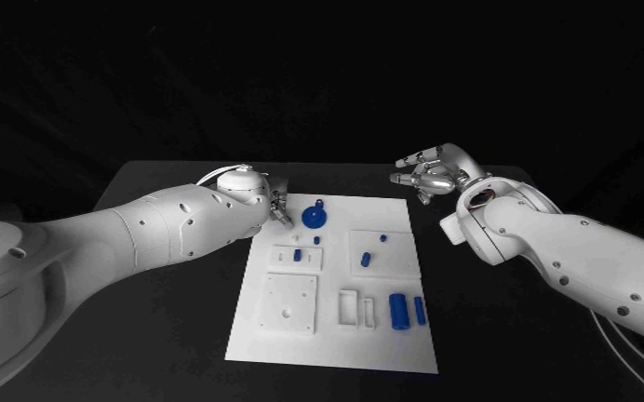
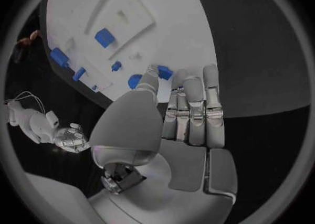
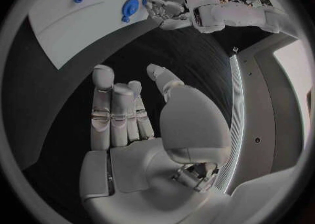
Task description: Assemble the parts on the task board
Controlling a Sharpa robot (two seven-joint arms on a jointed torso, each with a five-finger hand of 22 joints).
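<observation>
Two empty hands: left hand [image 1: 275, 202], fingers loosely extended by the round blue part [image 1: 315, 215], may nudge it; right hand [image 1: 432, 174] spread, idle.

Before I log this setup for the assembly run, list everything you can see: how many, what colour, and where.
Table: one, black, under everything.
Task board: one, white plate, middle of the table, between the two arms.
Round part: one, blue disc with a small tab, at the board's far edge, near the left hand.
Small parts: several, blue, scattered over the board's middle blocks; exact count unclear.
Flat-lying parts: two, blue, side by side on the board's near right area.
Left hand: one, silver, at the board's far left corner, holding nothing.
Right hand: one, silver, fingers apart, holding nothing, over the table beyond the board's far right corner.
</observation>
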